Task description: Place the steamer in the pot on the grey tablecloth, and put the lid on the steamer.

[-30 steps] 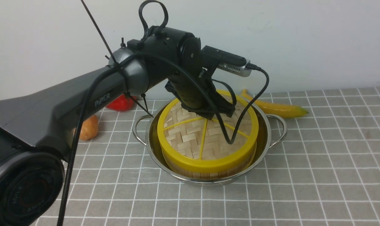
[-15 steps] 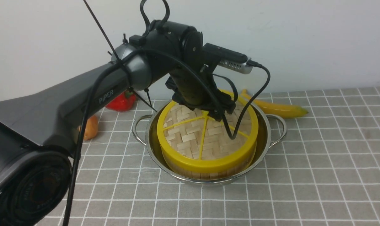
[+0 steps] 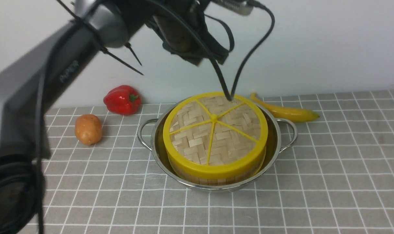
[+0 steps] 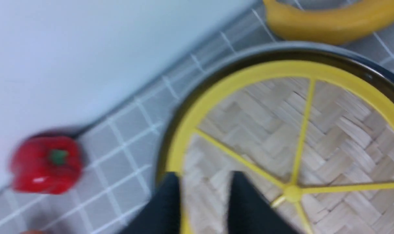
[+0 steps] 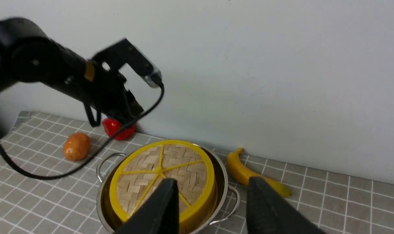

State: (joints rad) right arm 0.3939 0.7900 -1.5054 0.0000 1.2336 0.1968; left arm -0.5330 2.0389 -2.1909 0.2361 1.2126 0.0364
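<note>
Red pepper (image 3: 122, 99), likely potato (image 3: 88, 129), banana (image 3: 288, 112).

The shiny steel pot (image 3: 273, 146) with two loop handles stands upright on the grey tablecloth (image 3: 330, 182), a cloth crossed by thin white grid lines. The bamboo steamer (image 3: 213, 181) sits inside the pot, only its lower wall showing. The flat woven lid (image 3: 197, 139), yellow-rimmed with five yellow spokes, lies on top of the steamer, covering it.
</note>
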